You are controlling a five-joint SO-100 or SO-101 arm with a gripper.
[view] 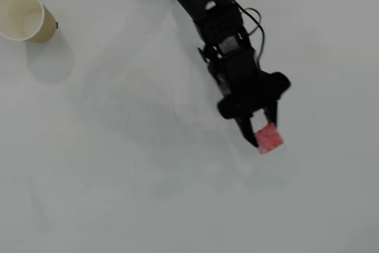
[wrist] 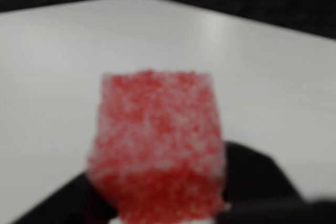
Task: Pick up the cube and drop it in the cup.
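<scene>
Cube (view: 269,138) sits between the fingers of the gripper (view: 265,136) at the right of the overhead view, and the jaws look clamped on it, one dark finger on its left side and the other just above its upper right edge. In the wrist view the cube (wrist: 157,145) fills the middle of the frame, blurred, with dark finger parts beside its lower corners and pale table (wrist: 273,77) behind it. It is already lifted off the table; a faint shadow lies below and right of it in the overhead view. The cup (view: 23,15) stands well apart, in the far upper left corner of that view, upright with its mouth open, so the whole carry lies ahead. The main risk, as I judge it, is the hold itself: the cube appears caught near the fingertips and turned a little against them, so a fast swing across the table could let it twist and slip out. A second risk lies at the cup, which is light paper with nothing in it that shows; an arm coming in low could knock its rim and tip or push it. A third is release too soon or off centre, since the cube is small and could strike the rim and bounce onto the table.
</scene>
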